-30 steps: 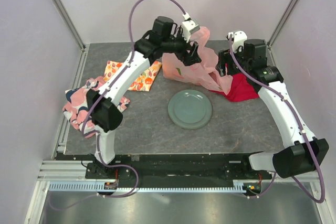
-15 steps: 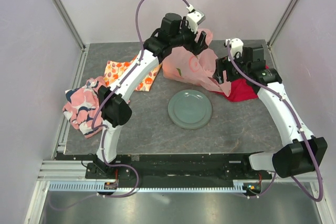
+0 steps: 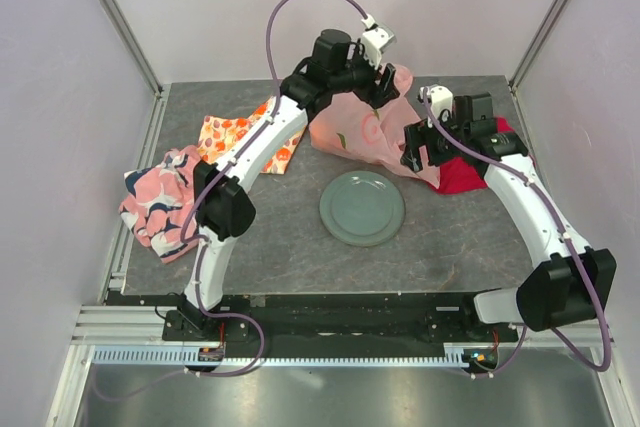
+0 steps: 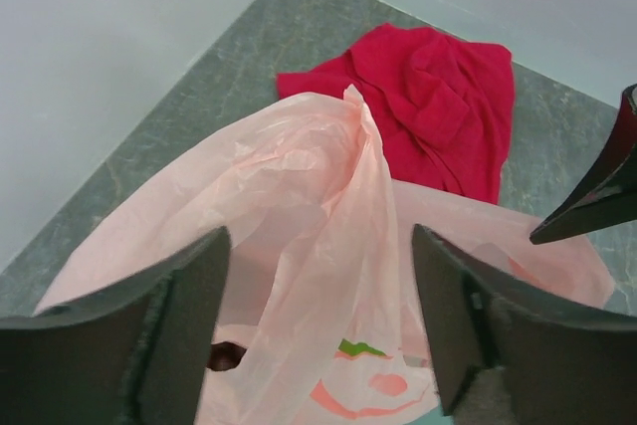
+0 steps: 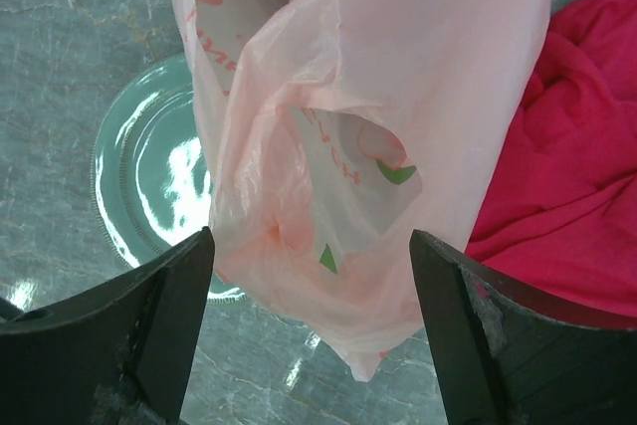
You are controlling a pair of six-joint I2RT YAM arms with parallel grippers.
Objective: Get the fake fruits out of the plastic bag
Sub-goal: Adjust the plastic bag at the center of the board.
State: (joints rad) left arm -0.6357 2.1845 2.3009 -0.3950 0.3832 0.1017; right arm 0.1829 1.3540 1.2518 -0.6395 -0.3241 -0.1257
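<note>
The pale-pink plastic bag [image 3: 362, 129] lies crumpled at the back of the table. My left gripper [image 3: 387, 79] hovers over its far top with jaws open. In the left wrist view a raised fold of the plastic bag [image 4: 328, 196] stands between the open fingers [image 4: 189, 316], touching neither. My right gripper [image 3: 412, 147] is at the bag's right end, open wide. In the right wrist view the plastic bag [image 5: 348, 116] hangs between the spread fingers [image 5: 468, 335], which are clear of it. The fake fruits are hidden but for a bit of a dark one in a gap in the bag; only printed marks show through the film.
A grey-green plate [image 3: 362, 207] sits in front of the bag. A red cloth [image 3: 468, 169] lies under the right gripper, by the bag's right end. A fruit-printed cloth [image 3: 235, 137] and a pink-and-navy cloth [image 3: 158, 197] lie at the left.
The left gripper has moved right and back over the bag's top. The right gripper has moved down beside the bag, and its jaws have opened wider.
</note>
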